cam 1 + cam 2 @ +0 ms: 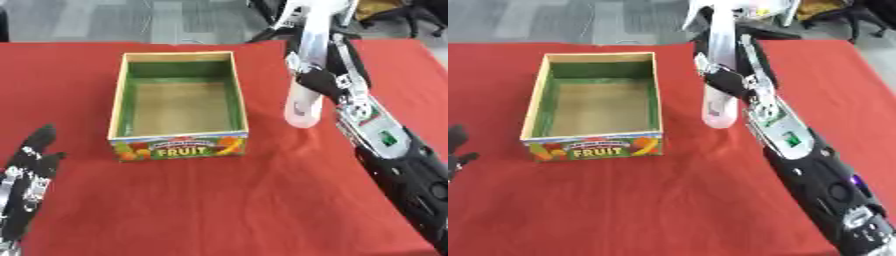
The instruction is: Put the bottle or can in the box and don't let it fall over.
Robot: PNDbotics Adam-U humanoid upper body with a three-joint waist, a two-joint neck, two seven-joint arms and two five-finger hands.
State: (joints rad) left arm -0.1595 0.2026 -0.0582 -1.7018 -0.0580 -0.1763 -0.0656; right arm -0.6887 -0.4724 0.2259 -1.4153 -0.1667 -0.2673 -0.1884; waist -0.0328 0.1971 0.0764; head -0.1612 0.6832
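Left eye view gives me the whole bench: red table (219,200), the open fruit box (179,102) sitting left of centre with nothing in it, and my right hand (325,82) wrapped around a tall pale bottle (304,107) just to the right of the box. The fingers are curled round the middle of the bottle, so I have hold of it, and it hangs close to upright. Its base looks a touch above the cloth, though I can't say for certain that it's clear of it. My left hand (26,175) rests idle at the lower left corner, fingers straight and pointing up, holding nothing.

So I'd call the pick-up done and the placing still to come. What's left, as I read it: carry the bottle left over the box wall, lower it onto the cardboard floor standing straight, then let go without tipping it.
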